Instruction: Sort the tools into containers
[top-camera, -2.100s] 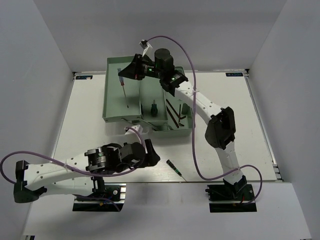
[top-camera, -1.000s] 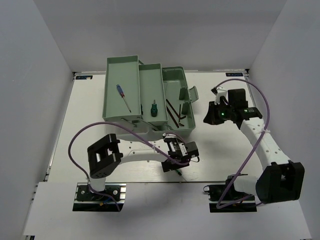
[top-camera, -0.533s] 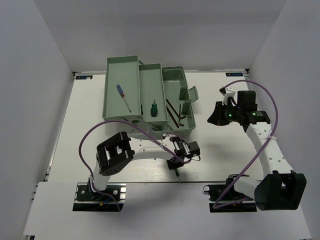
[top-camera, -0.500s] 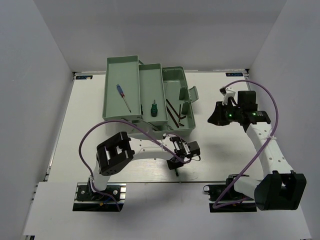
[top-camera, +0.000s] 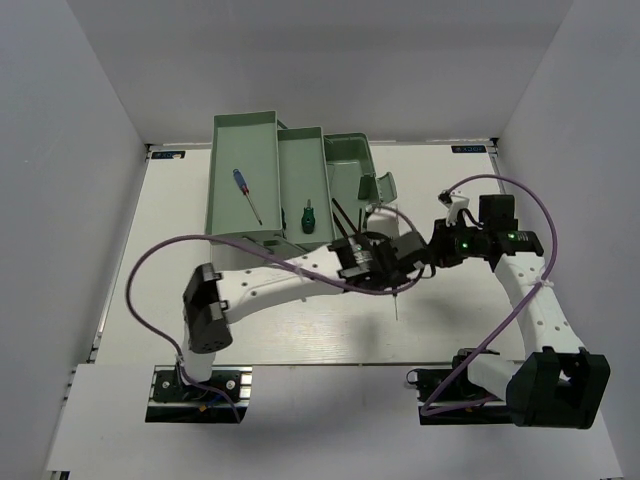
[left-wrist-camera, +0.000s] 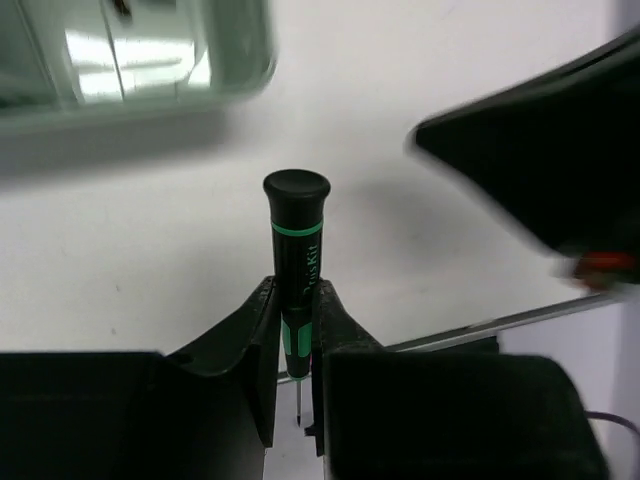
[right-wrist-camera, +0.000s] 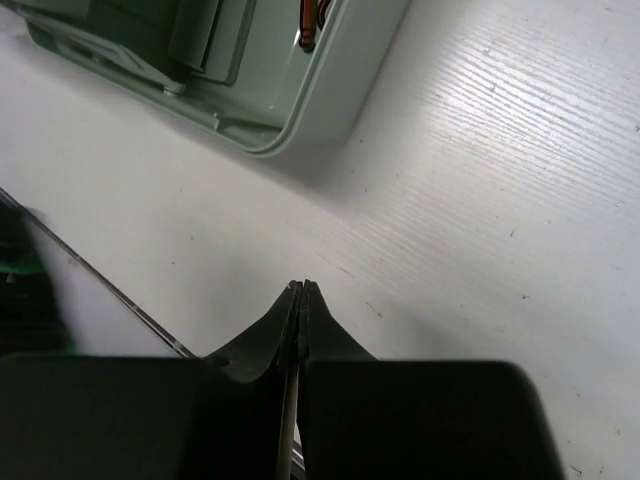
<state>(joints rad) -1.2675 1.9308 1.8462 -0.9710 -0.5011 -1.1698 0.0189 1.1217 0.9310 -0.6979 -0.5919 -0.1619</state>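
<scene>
Left gripper (left-wrist-camera: 295, 300) is clamping the dark green-handled precision screwdriver (left-wrist-camera: 298, 240) low on its handle; carrying it steadily to the toolbox (top-camera: 226, 190) is advised.

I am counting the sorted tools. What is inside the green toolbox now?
Left tray: one slim screwdriver. Middle tray: one stubby green screwdriver. Deep base: thin dark hex keys show partly; the left arm covers the rest. The left gripper holds a dark screwdriver outside it.
</scene>
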